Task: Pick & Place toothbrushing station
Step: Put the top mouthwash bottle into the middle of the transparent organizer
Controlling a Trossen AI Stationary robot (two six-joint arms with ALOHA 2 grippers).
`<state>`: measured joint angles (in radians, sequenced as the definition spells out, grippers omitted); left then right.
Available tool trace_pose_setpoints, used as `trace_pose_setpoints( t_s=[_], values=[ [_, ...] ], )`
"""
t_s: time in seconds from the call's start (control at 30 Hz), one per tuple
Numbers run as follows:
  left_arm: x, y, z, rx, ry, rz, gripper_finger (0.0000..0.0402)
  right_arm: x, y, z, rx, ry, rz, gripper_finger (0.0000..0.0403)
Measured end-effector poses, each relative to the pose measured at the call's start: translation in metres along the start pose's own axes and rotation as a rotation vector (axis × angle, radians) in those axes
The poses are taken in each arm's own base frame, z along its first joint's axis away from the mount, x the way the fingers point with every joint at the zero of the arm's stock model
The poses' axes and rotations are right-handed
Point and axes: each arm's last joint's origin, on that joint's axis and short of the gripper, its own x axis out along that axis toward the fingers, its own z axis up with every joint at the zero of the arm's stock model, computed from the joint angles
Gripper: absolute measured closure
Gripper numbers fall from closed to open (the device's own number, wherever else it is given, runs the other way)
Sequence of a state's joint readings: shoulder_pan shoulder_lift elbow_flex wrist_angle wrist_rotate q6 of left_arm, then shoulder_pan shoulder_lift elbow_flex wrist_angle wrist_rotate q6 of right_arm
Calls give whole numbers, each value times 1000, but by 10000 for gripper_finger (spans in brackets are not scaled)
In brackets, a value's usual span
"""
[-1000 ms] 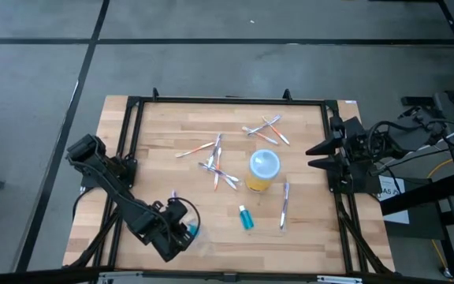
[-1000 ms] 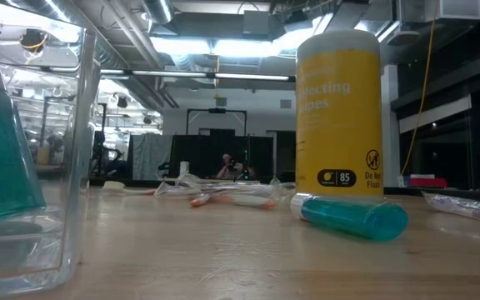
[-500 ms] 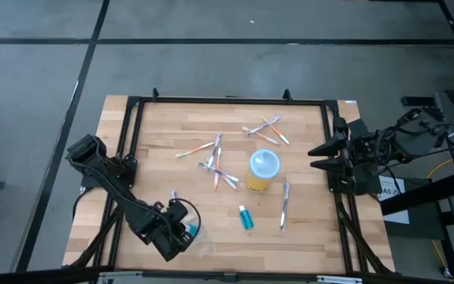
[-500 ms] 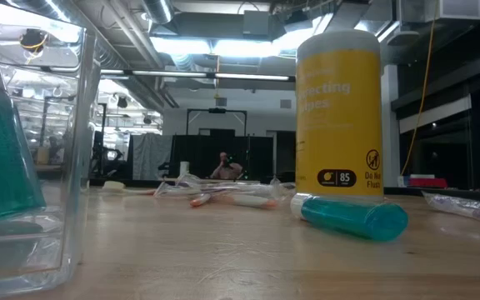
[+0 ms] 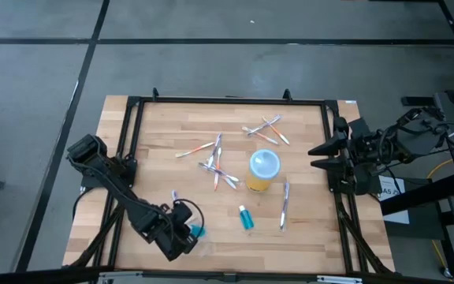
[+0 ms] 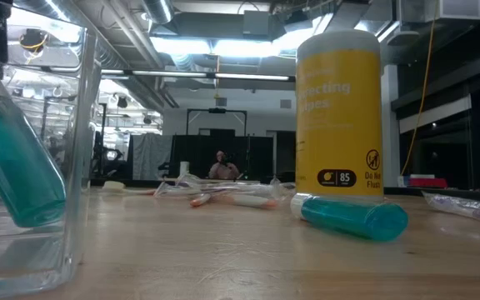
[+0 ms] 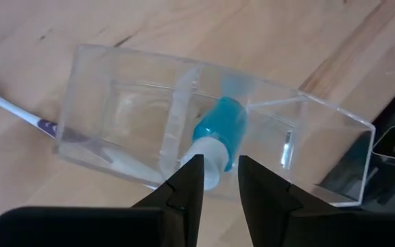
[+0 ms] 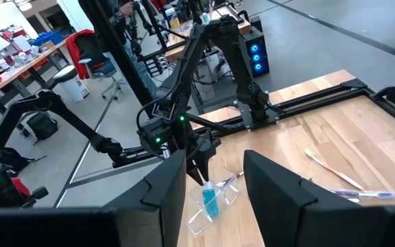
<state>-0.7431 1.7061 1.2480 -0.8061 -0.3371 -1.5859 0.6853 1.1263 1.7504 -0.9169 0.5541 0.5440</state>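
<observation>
My left tool (image 7: 214, 180) pinching teal bottle (image 7: 218, 137) inside clear box (image 7: 115, 103), right tool (image 8: 214, 180) spread, parked at table (image 5: 306, 229) edge.

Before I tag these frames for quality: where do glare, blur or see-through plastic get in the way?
Low view: bright ceiling lights glare behind the yellow canister; the clear box looms close, its plastic blurring the room behind. Left wrist view: the teal bottle shows through the box walls, reflections muddling its edges. High view: even light, faint shadows.
</observation>
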Motion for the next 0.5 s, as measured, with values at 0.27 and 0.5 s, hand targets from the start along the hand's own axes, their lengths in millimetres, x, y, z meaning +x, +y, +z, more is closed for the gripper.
trace_pose_setpoints(
  t_s=[0.27, 0.5],
  values=[
    [-3, 5, -4, 5, 70, 43, 316, 0, 0, 0, -2, 0, 0, 252],
    [-2, 6, -1, -7, 45, 50, 319, 0, 0, 0, -6, -1, -4, 252]
  ],
)
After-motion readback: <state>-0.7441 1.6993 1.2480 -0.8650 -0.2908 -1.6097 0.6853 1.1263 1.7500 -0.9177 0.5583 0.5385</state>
